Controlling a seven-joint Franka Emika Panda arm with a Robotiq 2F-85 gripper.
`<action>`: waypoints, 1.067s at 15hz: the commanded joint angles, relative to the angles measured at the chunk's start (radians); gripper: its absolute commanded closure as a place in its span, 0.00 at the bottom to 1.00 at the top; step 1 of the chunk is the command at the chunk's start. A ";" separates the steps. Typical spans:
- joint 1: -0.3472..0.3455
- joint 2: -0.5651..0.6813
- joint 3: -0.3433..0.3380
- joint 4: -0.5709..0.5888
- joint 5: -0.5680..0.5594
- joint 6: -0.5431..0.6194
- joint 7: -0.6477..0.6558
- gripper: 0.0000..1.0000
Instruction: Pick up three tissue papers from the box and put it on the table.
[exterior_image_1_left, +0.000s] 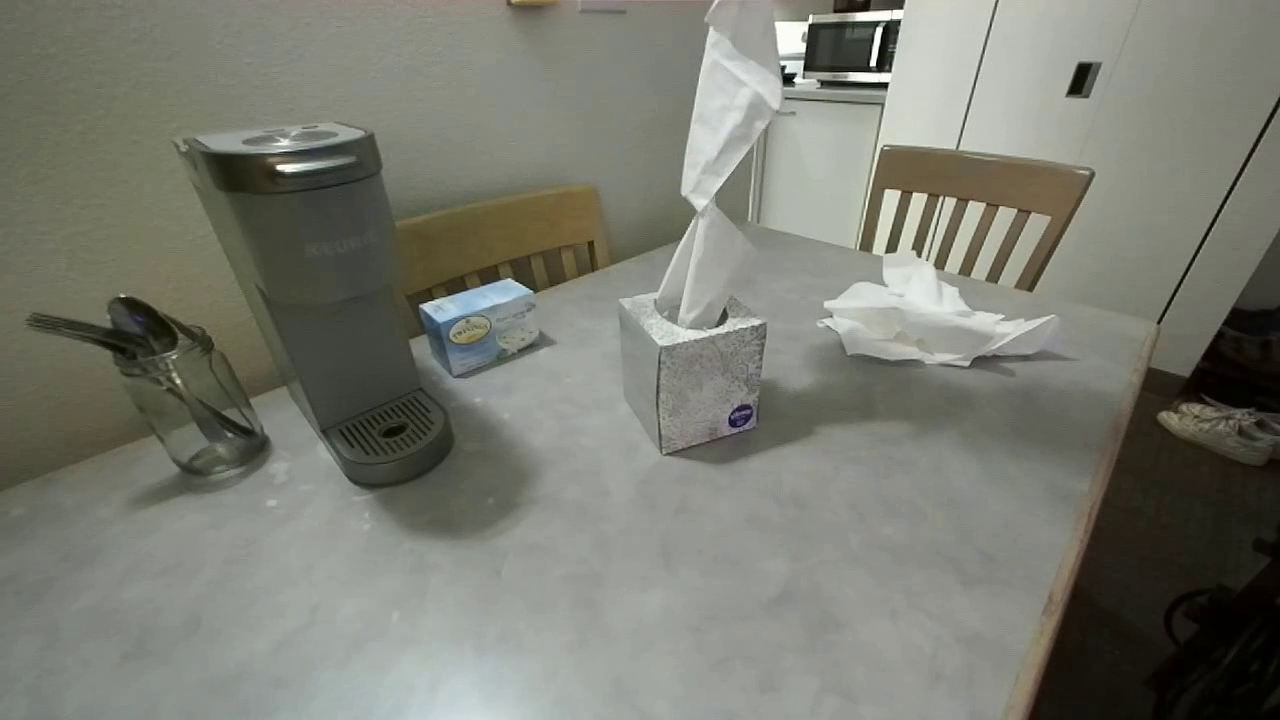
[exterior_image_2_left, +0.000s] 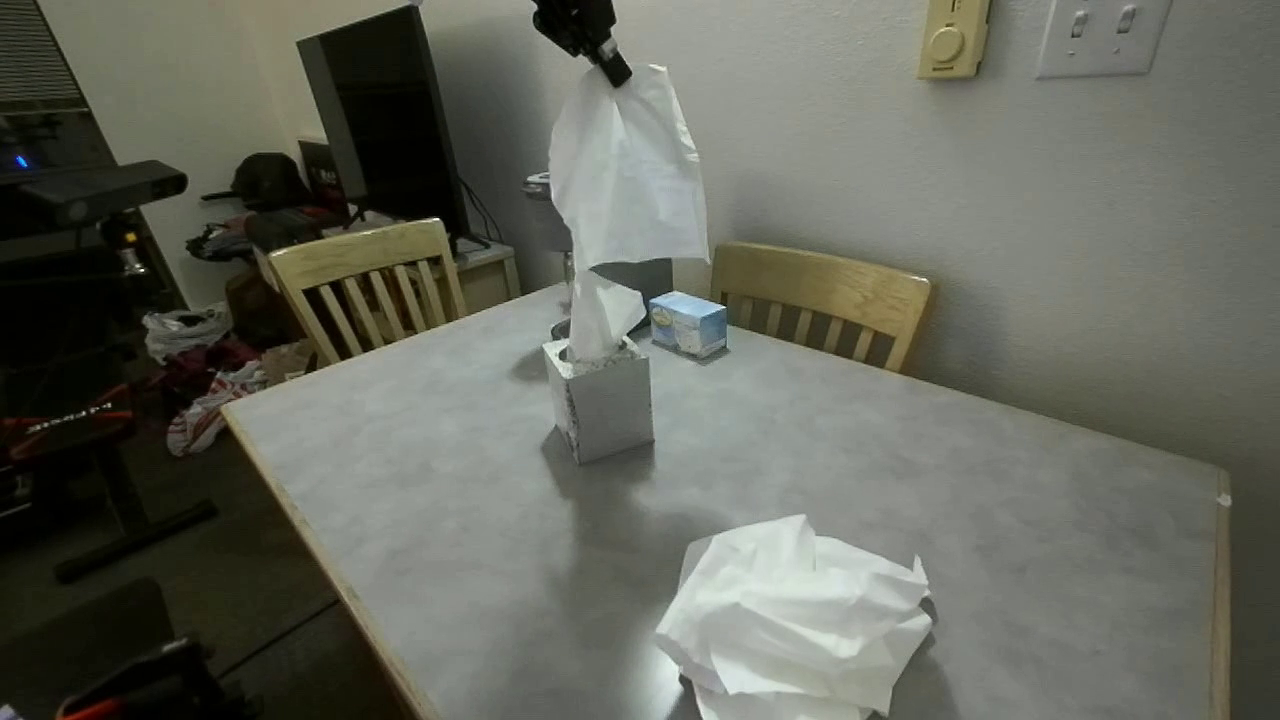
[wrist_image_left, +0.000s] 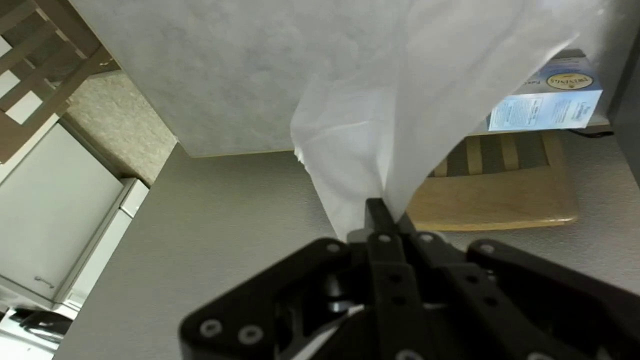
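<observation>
My gripper (wrist_image_left: 387, 215) is shut on a white tissue (wrist_image_left: 350, 135) in the wrist view. In an exterior view the fingertips (exterior_image_2_left: 615, 75) hold this tissue (exterior_image_2_left: 630, 170) by its top edge, high above the box (exterior_image_2_left: 605, 410). The held tissue (exterior_image_1_left: 735, 100) hangs down to another tissue (exterior_image_1_left: 708, 265) sticking up from the box (exterior_image_1_left: 708, 390); I cannot tell whether they are still joined. More crumpled white tissue lies on the grey table (exterior_image_1_left: 600, 580) in both exterior views (exterior_image_1_left: 925, 320) (exterior_image_2_left: 800, 620); its sheet count is unclear. The box is out of the wrist view.
A light-blue tea box (exterior_image_1_left: 482, 328) stands near the wall side of the table. A tall grey coffee maker (exterior_image_1_left: 330, 290) and a glass jar with cutlery (exterior_image_1_left: 195, 410) stand near it. Wooden chairs (exterior_image_2_left: 820, 290) (exterior_image_2_left: 365, 270) stand at the table edges.
</observation>
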 joint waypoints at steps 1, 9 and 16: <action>-0.038 -0.023 -0.001 -0.016 -0.009 -0.002 -0.036 1.00; -0.169 -0.028 -0.090 -0.082 0.055 0.122 -0.295 1.00; -0.265 -0.011 -0.164 -0.201 0.248 0.244 -0.503 1.00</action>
